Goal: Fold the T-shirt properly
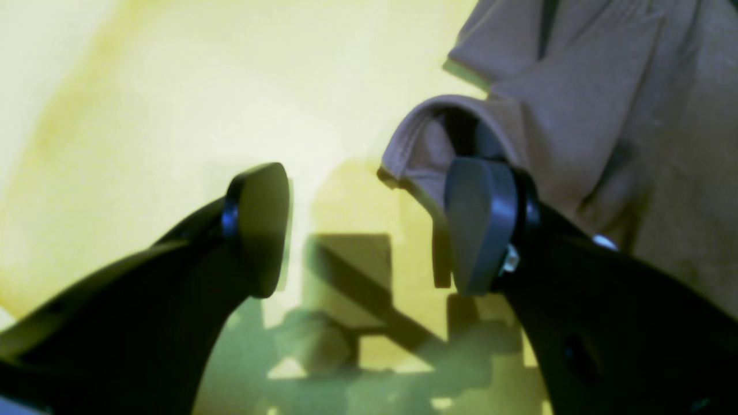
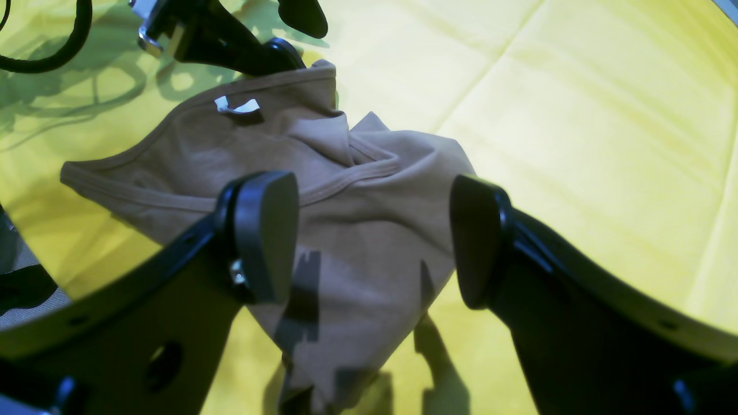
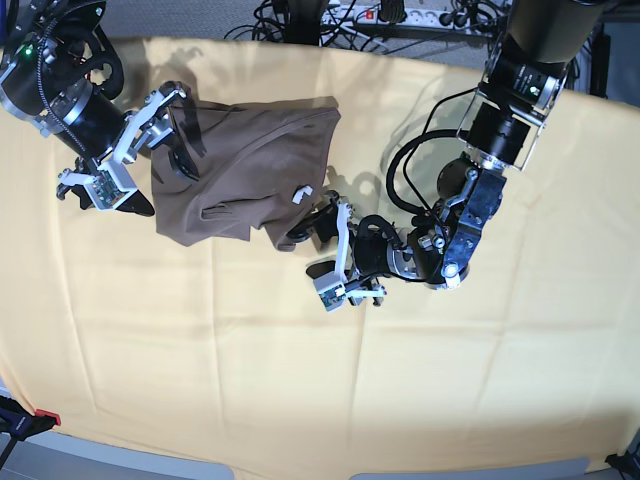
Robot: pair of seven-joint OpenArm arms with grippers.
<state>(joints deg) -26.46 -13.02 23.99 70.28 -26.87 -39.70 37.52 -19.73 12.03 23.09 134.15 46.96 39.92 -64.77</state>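
The taupe T-shirt point(image 3: 245, 165) lies crumpled on the yellow cloth at the back left, its white neck label point(image 3: 300, 192) facing up. My right gripper point(image 3: 160, 170) is open at the shirt's left edge. In the right wrist view its open fingers point(image 2: 268, 236) hover over the bunched shirt point(image 2: 357, 242). My left gripper point(image 3: 312, 230) is open at the shirt's right edge by the neck. In the left wrist view point(image 1: 372, 227) one fingertip point(image 1: 481, 225) sits under a raised fold of the shirt point(image 1: 605, 115), the other over bare cloth.
A large pale yellow cloth point(image 3: 330, 380) covers the whole table. Cables and a power strip point(image 3: 400, 15) lie behind the far edge. A red clamp point(image 3: 45, 418) holds the cloth at the front left corner. The left arm's black cable point(image 3: 410, 170) loops over the cloth.
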